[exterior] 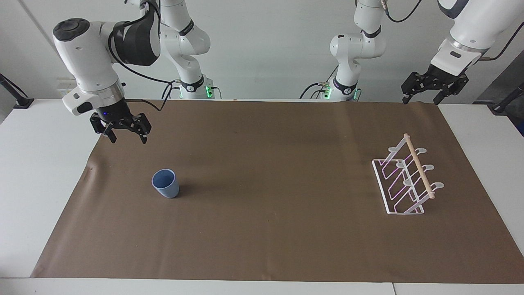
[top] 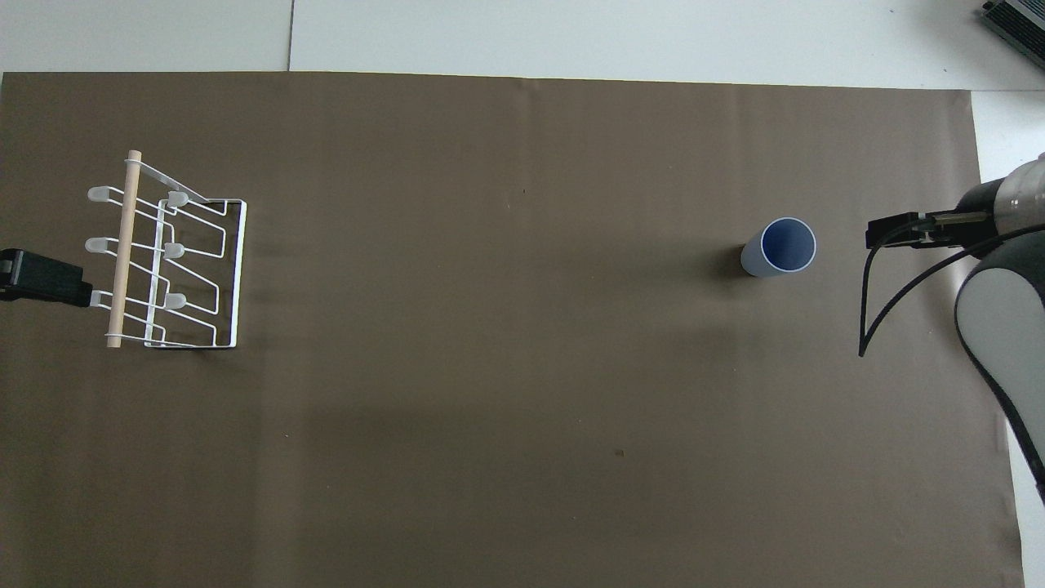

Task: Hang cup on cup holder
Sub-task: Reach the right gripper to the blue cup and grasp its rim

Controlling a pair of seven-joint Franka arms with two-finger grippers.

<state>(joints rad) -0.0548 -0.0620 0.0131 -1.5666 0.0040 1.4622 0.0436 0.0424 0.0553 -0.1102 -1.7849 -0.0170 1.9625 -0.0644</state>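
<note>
The light-blue cup [exterior: 165, 183] stands upright, mouth up, on the brown mat toward the right arm's end; it also shows in the overhead view [top: 780, 247]. The white wire cup holder [exterior: 407, 176] with its wooden dowel stands toward the left arm's end, also seen from overhead [top: 163, 261]. My right gripper [exterior: 128, 141] is open and empty, in the air over the mat, apart from the cup; its tip shows overhead [top: 886, 231]. My left gripper [exterior: 421, 101] is open and empty, raised over the mat's edge by the robots; overhead [top: 49, 279] it covers the spot beside the holder.
The brown mat [exterior: 262, 229] covers most of the white table [exterior: 37, 164]. A black cable [top: 878, 302] hangs from the right arm's wrist. The two arms' bases [exterior: 192, 86] stand at the table's edge.
</note>
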